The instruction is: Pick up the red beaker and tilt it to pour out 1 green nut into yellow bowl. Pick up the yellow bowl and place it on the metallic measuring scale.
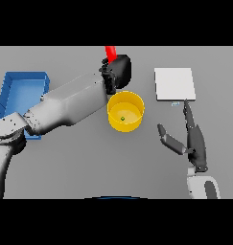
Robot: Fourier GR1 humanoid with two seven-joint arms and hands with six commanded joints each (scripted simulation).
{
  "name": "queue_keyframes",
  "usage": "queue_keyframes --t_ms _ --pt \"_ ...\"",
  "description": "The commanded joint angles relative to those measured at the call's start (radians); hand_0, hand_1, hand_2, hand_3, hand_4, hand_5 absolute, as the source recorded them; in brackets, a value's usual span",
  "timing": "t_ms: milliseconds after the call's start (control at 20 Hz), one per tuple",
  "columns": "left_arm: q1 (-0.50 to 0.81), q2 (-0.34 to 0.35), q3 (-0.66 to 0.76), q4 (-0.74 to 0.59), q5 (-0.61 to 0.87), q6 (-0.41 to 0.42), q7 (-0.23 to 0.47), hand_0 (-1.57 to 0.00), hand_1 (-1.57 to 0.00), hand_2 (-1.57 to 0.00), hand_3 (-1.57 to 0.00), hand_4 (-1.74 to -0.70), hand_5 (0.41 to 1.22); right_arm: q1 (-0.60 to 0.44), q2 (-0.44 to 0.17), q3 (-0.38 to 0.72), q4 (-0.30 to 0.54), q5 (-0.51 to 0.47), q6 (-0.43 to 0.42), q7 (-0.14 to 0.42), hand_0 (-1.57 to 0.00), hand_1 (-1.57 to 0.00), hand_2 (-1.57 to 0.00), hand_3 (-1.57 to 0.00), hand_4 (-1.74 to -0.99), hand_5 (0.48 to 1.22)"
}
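Your left hand (117,72) holds the red beaker (110,52) behind the yellow bowl (125,111), which contains one green nut (122,118). Right hand (194,141) rests open. Judge the bowl light and rigid; grip its rim to reach the scale (174,84).

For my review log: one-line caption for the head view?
Left hand holds red beaker behind yellow bowl containing one green nut.

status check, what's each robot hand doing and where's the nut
Left robot hand shut on red beaker, behind yellow bowl. Green nut in bowl. Right robot hand open, idle. Scale unobstructed.
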Motion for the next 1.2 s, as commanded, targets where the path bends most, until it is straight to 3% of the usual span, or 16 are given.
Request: queue_keyframes --t_ms 0,100,150,250,350,500,700,850,950,1150 --pt "-0.021 0.009 0.013 0.002 0.012 0.004 -0.012 -1.57 -1.57 -1.57 -1.57 -1.73 1.221 -0.004 0.003 0.002 -0.003 -0.003 0.002 -0.006 0.00 0.00 0.00 0.00 -1.206 0.592" --pt "-0.087 0.034 0.047 0.024 0.033 0.030 -0.023 -1.57 -1.57 -1.57 -1.49 -1.73 1.221 0.000 0.004 0.008 -0.003 0.011 -0.006 -0.015 0.00 0.00 0.00 0.00 -1.203 0.592" --pt "-0.116 0.040 0.065 0.056 0.043 0.038 -0.017 -1.57 -1.57 -1.40 -1.51 -1.68 1.221 0.001 0.005 0.007 0.002 0.011 -0.007 -0.015 0.00 0.00 0.00 0.00 -1.201 0.592" --pt "-0.173 0.065 0.111 0.100 0.079 0.067 -0.027 -1.57 -1.57 -1.46 -1.04 -1.70 1.221 -0.010 0.003 -0.001 0.001 -0.009 0.002 -0.014 0.00 0.00 0.00 0.00 -1.186 0.596" --pt "-0.222 0.088 0.160 0.165 0.117 0.091 -0.020 -1.57 -1.57 -1.50 -1.23 -1.70 1.221 -0.017 0.001 -0.014 0.016 -0.033 0.012 -0.010 0.00 0.00 0.00 0.00 -1.181 0.593" --pt "-0.270 0.121 0.279 0.266 0.227 0.082 0.024 -1.57 -1.57 -1.53 -1.40 -1.72 1.221 -0.012 0.007 -0.012 0.014 -0.060 0.033 -0.032 0.00 0.00 0.00 0.00 -1.193 0.597" --pt "-0.242 0.197 0.502 0.401 0.456 0.130 0.165 -1.57 -1.57 -1.56 -1.36 -1.73 1.221 -0.018 -0.005 -0.018 0.014 -0.074 0.046 -0.043 0.00 0.00 0.00 0.00 -1.222 0.592" --pt "-0.164 0.269 0.628 0.430 0.624 0.220 0.163 -1.57 -1.57 -1.56 -1.40 -1.74 1.221 -0.020 -0.013 -0.019 0.013 -0.077 0.052 -0.054 0.00 0.00 0.00 0.00 -1.222 0.587" --pt "-0.103 0.319 0.690 0.416 0.720 0.268 0.153 -1.57 -1.57 -1.57 -1.43 -1.74 1.221 -0.018 -0.010 -0.015 0.042 -0.073 0.055 -0.066 0.00 0.00 0.00 0.00 -1.222 0.586" --pt "0.066 0.398 0.790 0.322 0.897 0.388 0.273 -1.57 -1.57 -1.57 -1.43 -1.74 1.221 -0.044 -0.031 -0.024 0.056 -0.070 0.057 -0.079 0.00 0.00 0.00 0.00 -1.217 0.599"
